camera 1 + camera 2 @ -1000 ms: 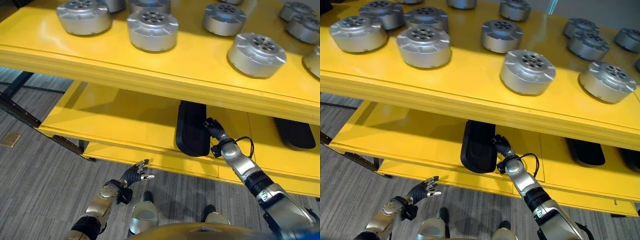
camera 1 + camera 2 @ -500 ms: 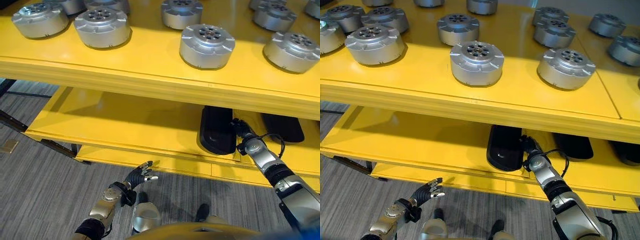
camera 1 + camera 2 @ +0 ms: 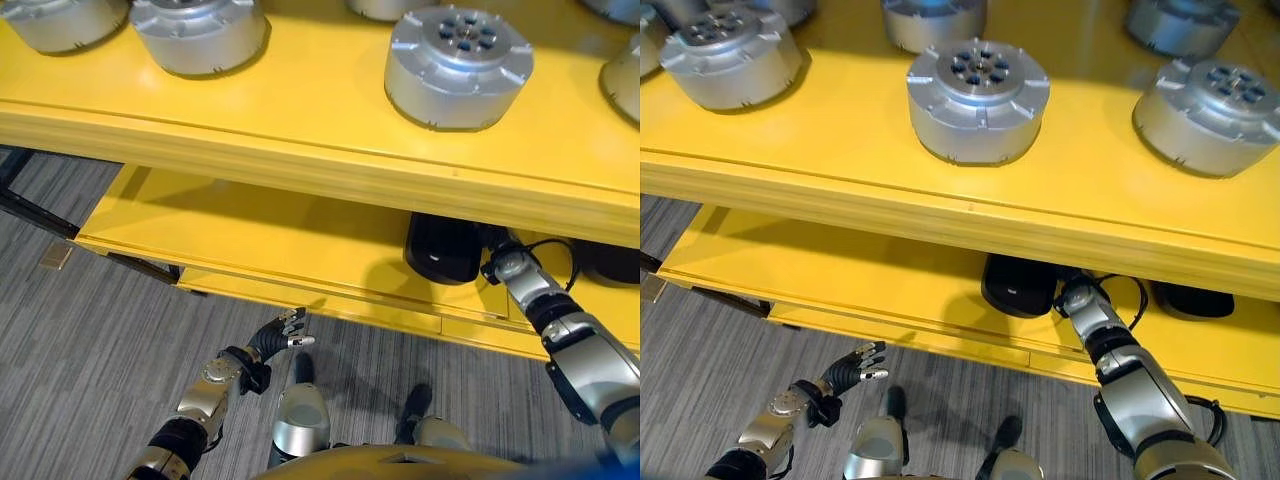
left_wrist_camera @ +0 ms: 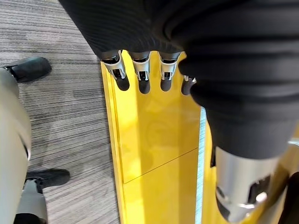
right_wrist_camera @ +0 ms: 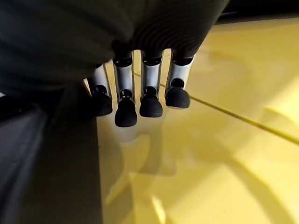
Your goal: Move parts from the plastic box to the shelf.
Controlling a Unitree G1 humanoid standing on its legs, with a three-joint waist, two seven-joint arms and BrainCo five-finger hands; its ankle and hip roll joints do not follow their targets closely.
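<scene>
I am reading the right hand as the working hand. It is reached in under the upper tier of the yellow shelf, on the lower tier, with its fingers straight, gripping a black object by its side. In the right wrist view they hang above the yellow lower board just beside the wall of the black object.

That black object, a black part or tray by its look, sits on the lower tier at about 9 o'clock from the right wrist, close beside it. Its far end is hidden under the upper tier, so I cannot give its long axis.

Round silver parts stand on the upper tier, toward 12 o'clock from both hands.

The left hand is held low over the grey floor at about 7 o'clock from the black object, fingers extended, empty. The right hand is clearly the nearer one.
</scene>
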